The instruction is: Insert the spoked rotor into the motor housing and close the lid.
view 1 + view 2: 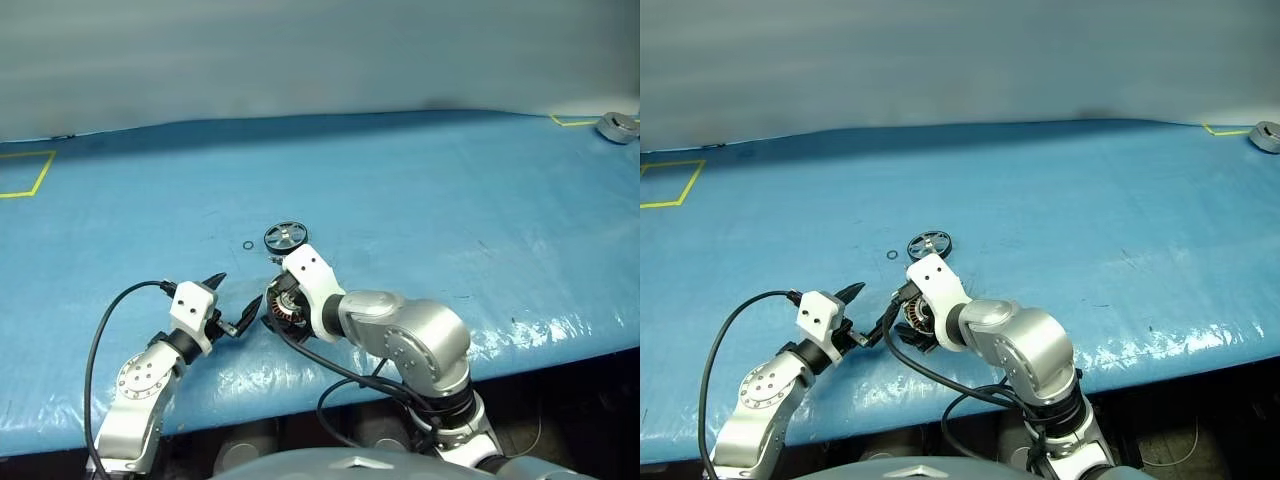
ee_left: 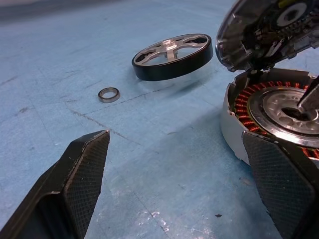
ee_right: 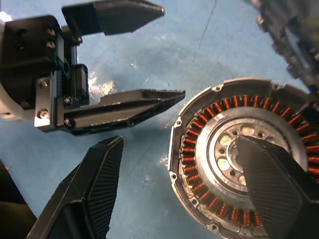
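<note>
The motor housing (image 3: 234, 169), a silver ring with copper windings, lies near the table's front edge. A dark translucent round lid (image 2: 264, 30) stands tilted up at its far rim. The black spoked rotor (image 1: 285, 237) lies tilted just beyond it. My right gripper (image 1: 283, 305) is open and straddles the housing's wall: one finger (image 3: 274, 184) is over the dark centre, the other (image 3: 89, 189) outside, apart from the rim. My left gripper (image 1: 228, 305) is open and empty just left of the housing, with one pad (image 2: 279, 189) close to its wall.
A tiny silver ring (image 1: 247, 245) lies left of the rotor. The blue table cover (image 1: 420, 200) has yellow tape marks at the far left (image 1: 25, 175). A silver round part (image 1: 618, 127) rests at the far right corner.
</note>
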Robot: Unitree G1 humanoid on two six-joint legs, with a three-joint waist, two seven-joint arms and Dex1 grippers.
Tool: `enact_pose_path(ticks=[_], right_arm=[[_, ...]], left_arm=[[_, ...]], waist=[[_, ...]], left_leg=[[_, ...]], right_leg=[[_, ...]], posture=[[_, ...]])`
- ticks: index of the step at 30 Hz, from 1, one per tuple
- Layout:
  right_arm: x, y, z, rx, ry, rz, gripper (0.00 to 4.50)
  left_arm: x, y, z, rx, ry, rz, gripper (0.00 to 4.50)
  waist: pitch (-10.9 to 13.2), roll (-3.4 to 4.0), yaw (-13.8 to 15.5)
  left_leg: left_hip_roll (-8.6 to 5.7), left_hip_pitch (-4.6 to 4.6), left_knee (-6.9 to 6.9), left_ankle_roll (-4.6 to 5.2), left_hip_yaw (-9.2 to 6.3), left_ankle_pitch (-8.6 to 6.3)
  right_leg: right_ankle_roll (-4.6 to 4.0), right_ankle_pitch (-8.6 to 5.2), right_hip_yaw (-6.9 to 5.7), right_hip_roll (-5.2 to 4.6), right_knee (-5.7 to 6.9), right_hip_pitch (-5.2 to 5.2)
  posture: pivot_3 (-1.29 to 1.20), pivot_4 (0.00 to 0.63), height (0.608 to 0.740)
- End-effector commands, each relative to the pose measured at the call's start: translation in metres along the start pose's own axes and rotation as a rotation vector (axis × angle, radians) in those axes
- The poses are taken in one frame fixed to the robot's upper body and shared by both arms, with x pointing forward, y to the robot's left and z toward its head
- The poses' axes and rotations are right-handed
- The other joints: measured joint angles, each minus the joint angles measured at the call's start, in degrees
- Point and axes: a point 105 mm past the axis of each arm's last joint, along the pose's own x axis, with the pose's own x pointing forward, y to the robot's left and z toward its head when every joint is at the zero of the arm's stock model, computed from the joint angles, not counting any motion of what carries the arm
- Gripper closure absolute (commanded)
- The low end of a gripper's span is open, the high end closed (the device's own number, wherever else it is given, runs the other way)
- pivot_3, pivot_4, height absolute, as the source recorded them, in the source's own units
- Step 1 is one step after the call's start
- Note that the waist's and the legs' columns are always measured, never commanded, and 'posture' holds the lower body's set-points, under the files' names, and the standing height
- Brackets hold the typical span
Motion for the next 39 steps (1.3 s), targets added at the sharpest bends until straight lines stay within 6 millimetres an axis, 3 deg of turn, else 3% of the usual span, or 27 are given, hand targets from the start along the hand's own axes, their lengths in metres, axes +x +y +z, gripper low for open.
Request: enact_pose_path(ticks=[1, 5, 8, 11, 13, 21, 29, 39], right_arm=[[-0.023, 0.002, 0.018, -0.001, -0.133, 0.031, 0.72], [-0.046, -0.001, 0.017, -0.022, -0.265, 0.070, 0.72], [-0.054, -0.009, -0.011, -0.139, -0.247, 0.035, 0.72], [-0.056, -0.020, -0.043, -0.121, -0.202, 0.018, 0.72], [-0.058, -0.027, -0.052, -0.137, -0.225, -0.026, 0.72], [-0.057, -0.046, -0.056, -0.211, -0.407, -0.197, 0.72], [-0.057, -0.048, -0.052, -0.280, -0.549, -0.303, 0.72], [-0.051, -0.056, -0.064, -0.316, -0.544, -0.376, 0.72]], left_arm=[[-0.001, 0.008, 0.015, 0.018, -0.051, 0.007, 0.00], [0.002, 0.016, 0.015, 0.015, -0.039, 0.016, 0.00], [0.007, 0.019, 0.014, 0.001, -0.028, -0.007, 0.00], [0.016, 0.021, 0.012, -0.001, -0.003, -0.041, 0.00], [0.024, 0.028, 0.012, -0.005, -0.003, -0.035, 0.00], [0.057, 0.055, 0.010, 0.002, 0.022, 0.049, 0.00], [0.080, 0.057, 0.003, 0.010, 0.071, 0.027, 0.00], [0.108, 0.059, -0.005, 0.021, 0.102, 0.032, 0.00]], waist=[[0.0, 0.00, 0.0], [0.1, 0.05, 0.3], [0.1, 0.08, 0.6], [0.2, 0.04, 0.7], [0.2, 0.03, 0.6], [0.4, -0.20, 0.9], [0.4, -0.27, 1.4], [0.4, -0.32, 1.5]], left_leg=[[-0.01, 0.00, 0.01, 0.00, 0.00, 0.00], [-0.01, -0.01, -0.01, 0.01, -0.05, -0.01], [-0.05, -0.02, 0.02, 0.06, -0.01, -0.04], [-0.08, -0.04, 0.04, 0.10, 0.00, -0.06], [-0.02, -0.08, 0.04, 0.08, 0.05, -0.04], [-0.03, -0.06, 0.13, 0.02, 0.06, 0.03], [-0.07, -0.08, 0.08, -0.17, 0.06, 0.13], [-0.09, -0.06, 0.12, -0.14, 0.00, 0.13]], right_leg=[[0.02, -0.01, 0.00, -0.01, 0.00, 0.01], [0.18, -0.11, -0.07, -0.01, -0.04, 0.04], [0.24, -0.14, -0.06, -0.05, -0.07, 0.12], [0.33, -0.21, -0.09, -0.08, -0.07, 0.26], [0.33, -0.21, -0.06, -0.04, -0.01, 0.28], [0.43, -0.15, -0.05, -0.02, 0.01, 0.32], [0.39, -0.15, 0.02, -0.04, -0.01, 0.27], [0.38, -0.12, -0.02, -0.02, 0.07, 0.30]], posture=[[0.00, 0.150, 0.740], [0.00, 0.150, 0.740], [0.00, 0.150, 0.740], [0.00, 0.150, 0.740], [0.00, 0.150, 0.740], [0.00, 0.150, 0.740], [0.00, 0.150, 0.740], [0.00, 0.150, 0.740]])
